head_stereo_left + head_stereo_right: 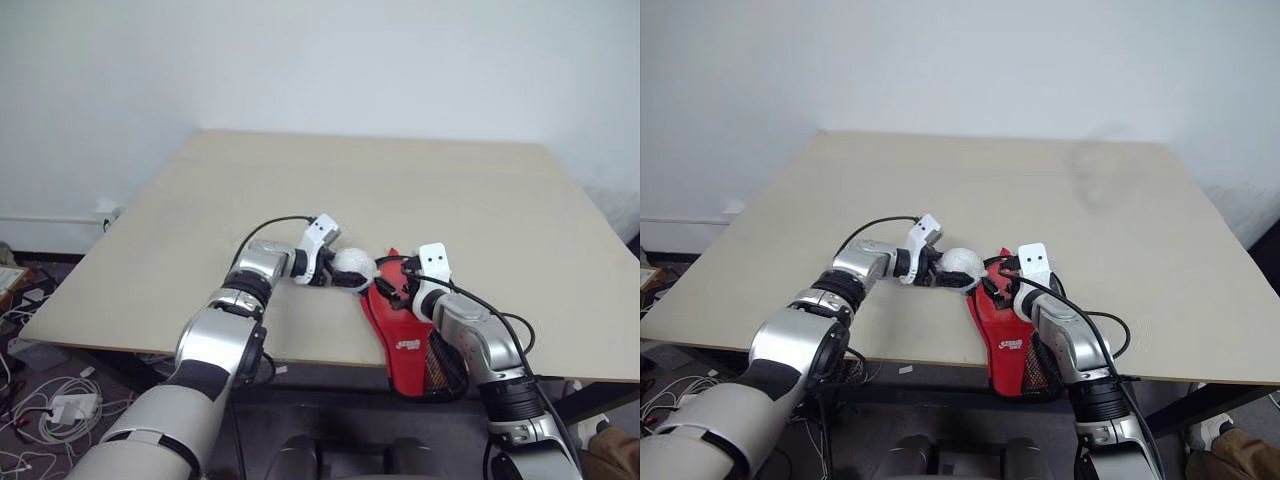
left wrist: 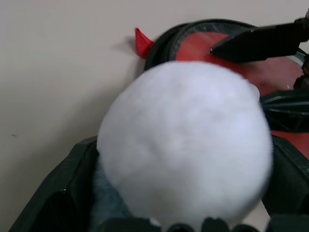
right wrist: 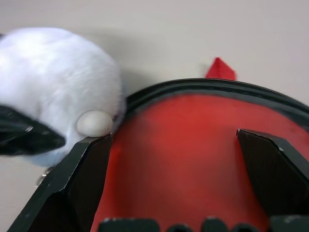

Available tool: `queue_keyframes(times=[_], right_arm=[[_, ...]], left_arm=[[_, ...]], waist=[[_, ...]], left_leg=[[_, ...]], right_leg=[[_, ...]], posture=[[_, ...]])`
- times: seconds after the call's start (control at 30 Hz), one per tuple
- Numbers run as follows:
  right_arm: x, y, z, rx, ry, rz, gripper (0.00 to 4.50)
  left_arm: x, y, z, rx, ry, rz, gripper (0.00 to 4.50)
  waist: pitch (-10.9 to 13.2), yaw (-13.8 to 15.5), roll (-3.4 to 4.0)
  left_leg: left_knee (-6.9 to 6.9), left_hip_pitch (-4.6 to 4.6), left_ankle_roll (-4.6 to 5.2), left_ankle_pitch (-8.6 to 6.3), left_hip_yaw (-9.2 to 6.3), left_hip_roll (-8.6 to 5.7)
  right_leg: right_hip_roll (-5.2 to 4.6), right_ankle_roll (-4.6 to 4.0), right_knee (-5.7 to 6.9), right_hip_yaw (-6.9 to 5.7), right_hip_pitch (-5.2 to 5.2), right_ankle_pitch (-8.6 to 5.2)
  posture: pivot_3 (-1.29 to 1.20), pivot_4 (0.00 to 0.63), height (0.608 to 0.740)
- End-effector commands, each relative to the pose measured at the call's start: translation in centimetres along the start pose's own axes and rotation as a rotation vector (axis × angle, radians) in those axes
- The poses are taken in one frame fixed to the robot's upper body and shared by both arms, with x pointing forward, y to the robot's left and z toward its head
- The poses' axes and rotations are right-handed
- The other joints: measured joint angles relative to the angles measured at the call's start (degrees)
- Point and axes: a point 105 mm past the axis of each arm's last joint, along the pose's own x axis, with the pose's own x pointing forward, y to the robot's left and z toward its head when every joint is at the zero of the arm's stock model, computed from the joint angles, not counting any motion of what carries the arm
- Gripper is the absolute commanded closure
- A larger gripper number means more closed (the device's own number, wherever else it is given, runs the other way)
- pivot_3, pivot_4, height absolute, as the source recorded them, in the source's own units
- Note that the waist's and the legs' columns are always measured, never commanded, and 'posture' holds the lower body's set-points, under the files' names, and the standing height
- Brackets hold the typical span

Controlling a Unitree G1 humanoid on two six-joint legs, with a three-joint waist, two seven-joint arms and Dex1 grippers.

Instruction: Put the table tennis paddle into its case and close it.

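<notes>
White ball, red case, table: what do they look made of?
White ball: soft, fuzzy, plush-like; its outline is blurry fluff. Red case: fabric, matte, with black mesh and a ribbed black zip edge. Table: pale, smooth, matte board, probably laminate or plywood; can't tell which.

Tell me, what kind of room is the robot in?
Probably a lab or workshop, not a home. There's a plain bare wall, a big light wooden table, and cables and power plugs tangled on the floor beside it. A red case lies at the table's near edge.
</notes>
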Motion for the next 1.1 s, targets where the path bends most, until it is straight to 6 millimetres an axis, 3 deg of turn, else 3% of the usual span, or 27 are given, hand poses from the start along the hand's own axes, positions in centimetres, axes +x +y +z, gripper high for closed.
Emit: queue_keyframes(times=[0.03, 0.23, 0.43, 0.7, 0.8, 1.1], right_arm=[[-0.4, -1.0, -0.3, -0.021, 0.006, -0.049, 0.0], [-0.7, -1.3, -1.8, -0.031, 0.084, -0.052, 0.0], [-1.1, -1.6, -3.9, -0.029, 0.188, -0.058, 0.0], [-1.2, -0.4, -4.8, -0.035, 0.218, -0.023, 0.0], [-1.1, -0.2, -5.1, -0.043, 0.23, -0.021, 0.0], [-1.3, -0.8, -4.9, -0.077, 0.219, -0.048, 0.0]], left_arm=[[0.1, 0.1, -0.6, -0.019, 0.009, 0.013, 0.61], [0.0, -0.1, 0.7, -0.072, -0.052, -0.009, 2.53], [-1.1, 1.4, 3.7, -0.141, -0.173, 0.101, 3.78], [-1.1, 2.2, 8.9, -0.185, -0.334, 0.264, 4.04], [0.0, 1.1, 10.6, -0.169, -0.371, 0.252, 4.04], [5.0, -1.8, 11.4, -0.002, -0.313, 0.387, 4.05]], waist=[[-0.01, 0.01, 0.0], [-0.04, 0.03, -0.03], [-0.05, 0.03, -0.07], [-0.06, 0.0, -0.12], [-0.06, -0.05, -0.12], [-0.06, 0.02, -0.12]], left_leg=[[0.0, 0.02, 0.0, 0.0, -0.01, 0.0], [0.06, 0.02, 0.0, 0.0, -0.05, 0.0], [0.08, 0.02, 0.0, 0.0, -0.11, 0.0], [0.09, 0.01, -0.01, 0.0, -0.14, 0.0], [0.08, 0.01, -0.01, 0.0, -0.13, 0.0], [0.06, 0.02, -0.03, 0.01, -0.12, -0.01]], right_leg=[[0.0, 0.0, 0.0, -0.01, 0.02, 0.0], [0.0, 0.0, 0.0, -0.06, 0.08, 0.0], [0.0, 0.0, 0.0, -0.1, 0.09, 0.0], [0.0, 0.0, 0.0, -0.14, 0.09, 0.0], [0.0, 0.01, -0.01, -0.14, 0.08, 0.0], [0.0, 0.01, -0.02, -0.13, 0.08, 0.0]], posture=[[0.0, 0.0, 0.74], [0.0, 0.0, 0.74], [0.0, 0.0, 0.74], [0.0, 0.0, 0.74], [0.0, 0.0, 0.74], [0.0, 0.0, 0.74]])
